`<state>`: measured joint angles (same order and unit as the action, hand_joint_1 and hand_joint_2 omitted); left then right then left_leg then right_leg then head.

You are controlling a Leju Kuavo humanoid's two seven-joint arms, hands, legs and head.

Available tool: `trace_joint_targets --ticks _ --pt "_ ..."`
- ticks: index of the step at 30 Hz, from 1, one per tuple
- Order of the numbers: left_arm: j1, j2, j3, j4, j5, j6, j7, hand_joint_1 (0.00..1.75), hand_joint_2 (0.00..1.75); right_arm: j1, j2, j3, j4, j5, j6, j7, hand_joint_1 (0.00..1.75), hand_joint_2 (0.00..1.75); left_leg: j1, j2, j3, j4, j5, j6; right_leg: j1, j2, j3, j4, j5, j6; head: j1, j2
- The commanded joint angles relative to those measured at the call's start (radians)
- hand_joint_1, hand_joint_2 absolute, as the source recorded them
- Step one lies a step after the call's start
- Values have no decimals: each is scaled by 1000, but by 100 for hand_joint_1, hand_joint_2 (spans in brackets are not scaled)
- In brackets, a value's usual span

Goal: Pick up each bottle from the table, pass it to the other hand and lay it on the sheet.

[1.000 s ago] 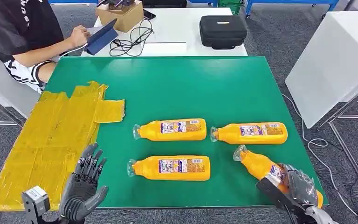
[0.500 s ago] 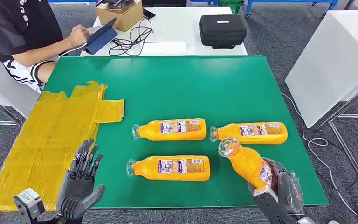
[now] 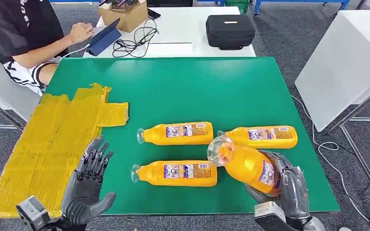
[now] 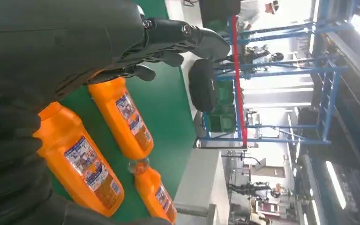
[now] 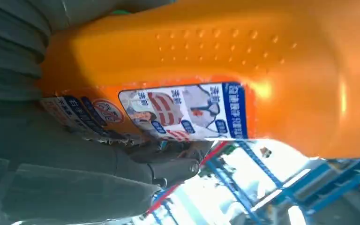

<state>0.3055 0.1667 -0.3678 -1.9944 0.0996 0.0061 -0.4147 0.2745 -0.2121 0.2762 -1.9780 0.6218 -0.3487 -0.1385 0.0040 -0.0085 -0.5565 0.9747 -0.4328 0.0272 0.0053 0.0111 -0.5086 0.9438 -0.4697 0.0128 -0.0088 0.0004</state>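
At the near edge of the green counter [image 3: 250, 86] the right hand [image 3: 289, 187] grips an orange bottle [image 3: 248, 166] around its lower body, fingers [image 3: 296, 185] wrapped over the label end. This held bottle is raised off the counter and tilted, its long axis running from the hand up and away toward the left, with the clear cap end pointing at the middle of the counter. In the right wrist view the bottle's orange body [image 5: 243, 70] and label lie close against the palm.

The left hand [image 3: 87, 185] hovers over the near left corner, holding nothing, its fingers [image 3: 96, 154] spread and pointing away from the robot.

Just beyond, the near lying bottle [image 3: 176, 173] rests on its side, long axis across the counter, cap to the left. Farther on, two more lie the same way: the middle bottle [image 3: 176, 133] and, to its right, the far right bottle [image 3: 260, 136], whose cap end is hidden behind the held bottle.

The yellow sheet [image 3: 53, 139] covers the counter's left side, bare of bottles.

Beyond the counter stands a white table [image 3: 183, 29] with a black case [image 3: 230, 32], a coil of cable [image 3: 135, 41] and a cardboard box [image 3: 124, 14]. A seated person [image 3: 24, 38] is at the far left. Grey carpet floor [image 3: 279, 33] surrounds it.
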Motion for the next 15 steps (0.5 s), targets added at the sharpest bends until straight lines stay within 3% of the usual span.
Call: trace_joint_targets --ticks 1,15 --pt "-28 17 -49 5 -28 -21 -11 0 175 -60 17 57 4 9 11 -15 175 175 1 1 3 0 -2 -1 1 -1 4 -1 -2 1 0 0" --pt "-213 5 -96 109 -30 -167 11 0 175 -234 117 175 146 21 51 -32 175 175 0 1 3 -2 1 -2 0 0 3 -2 0 1 0 0"
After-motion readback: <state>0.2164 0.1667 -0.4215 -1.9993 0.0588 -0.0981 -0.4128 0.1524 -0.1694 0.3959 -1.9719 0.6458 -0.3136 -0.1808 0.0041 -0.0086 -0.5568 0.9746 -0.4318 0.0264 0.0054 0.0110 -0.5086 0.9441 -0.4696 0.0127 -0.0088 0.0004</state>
